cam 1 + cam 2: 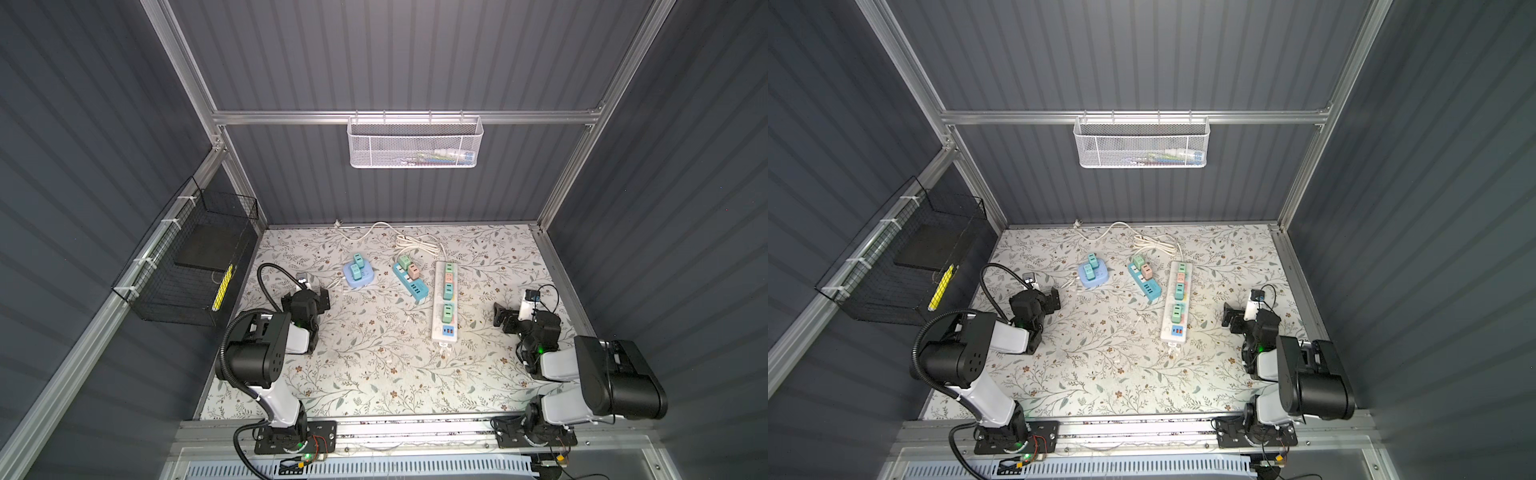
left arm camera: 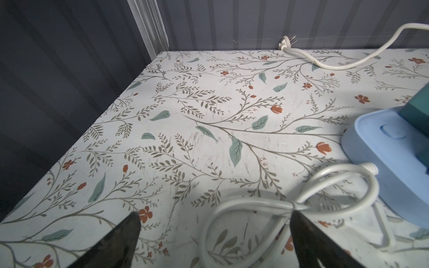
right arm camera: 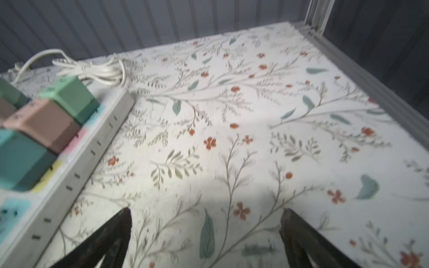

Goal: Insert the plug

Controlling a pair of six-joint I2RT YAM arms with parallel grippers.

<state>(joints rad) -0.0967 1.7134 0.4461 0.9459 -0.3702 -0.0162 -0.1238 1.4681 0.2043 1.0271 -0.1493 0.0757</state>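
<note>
White pronged plug [image 2: 287, 43] on its white cord [image 2: 325, 65] lies loose at the far edge of your floral-print tabletop [image 1: 374, 374], left of centre; your left gripper [image 2: 214, 214] and right gripper [image 3: 206, 210] both gape, grasping nothing.

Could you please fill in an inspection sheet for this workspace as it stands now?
Surface: floral table, flat, no spills seen.
Job's things: white power strip with four coloured adapters seated; blue strip with two; round blue socket block with two. One loose plug lies by the back wall.
Clutter: nothing seen.
Grippers: left gripper and right gripper both near the table, jaws open, empty.
Cables: white cord bundle behind the strips; the block's looped cord lies near the left jaws.
Surroundings: white mesh basket on the back rail; black wire basket on the side wall.
</note>
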